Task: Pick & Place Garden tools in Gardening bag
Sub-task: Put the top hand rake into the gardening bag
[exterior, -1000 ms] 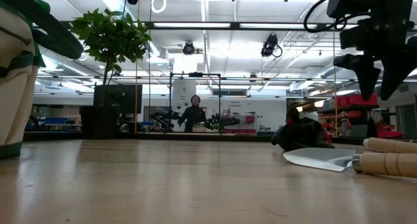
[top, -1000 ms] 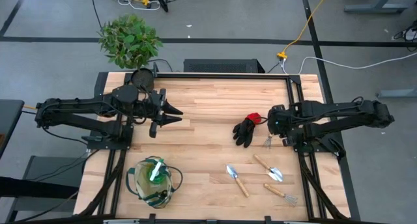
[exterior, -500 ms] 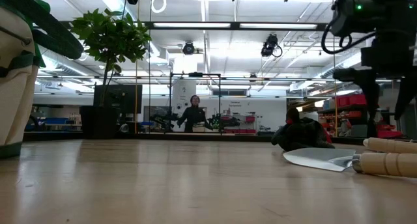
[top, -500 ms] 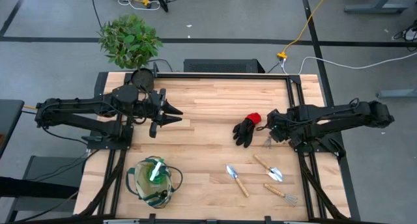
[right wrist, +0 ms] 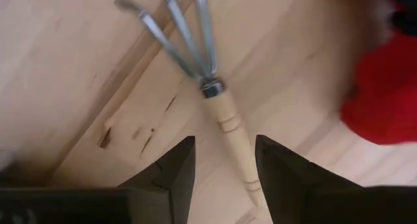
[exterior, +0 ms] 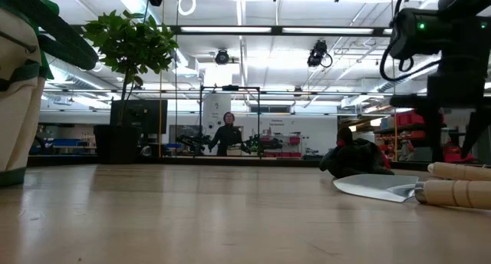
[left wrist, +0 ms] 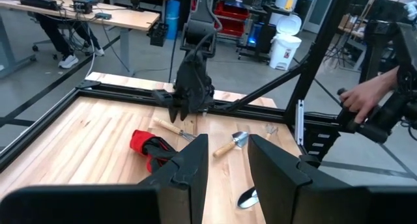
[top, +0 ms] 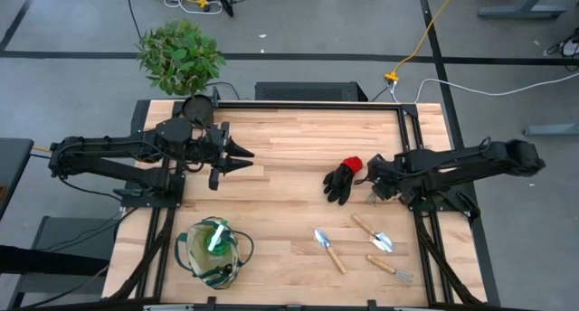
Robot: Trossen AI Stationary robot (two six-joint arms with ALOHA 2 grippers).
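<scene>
From above, the right claw [top: 374,186] hangs over a hand fork [top: 372,197] just right of the black glove [top: 342,180] on the counter [top: 289,148]; the gardening bag [top: 213,251] sits near-left, well apart. The left claw [top: 237,157] waits far-left, apparently open. The right wrist view shows the fork's wooden handle [right wrist: 229,131] between parted fingers [right wrist: 171,168]. Closing off-centre could skid the handle aside or snag the glove's red cuff [right wrist: 376,97].

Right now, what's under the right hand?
A wooden-handled hand fork lies on the table between the open fingers of the right hand, beside the glove. The handle's end is hidden.
</scene>
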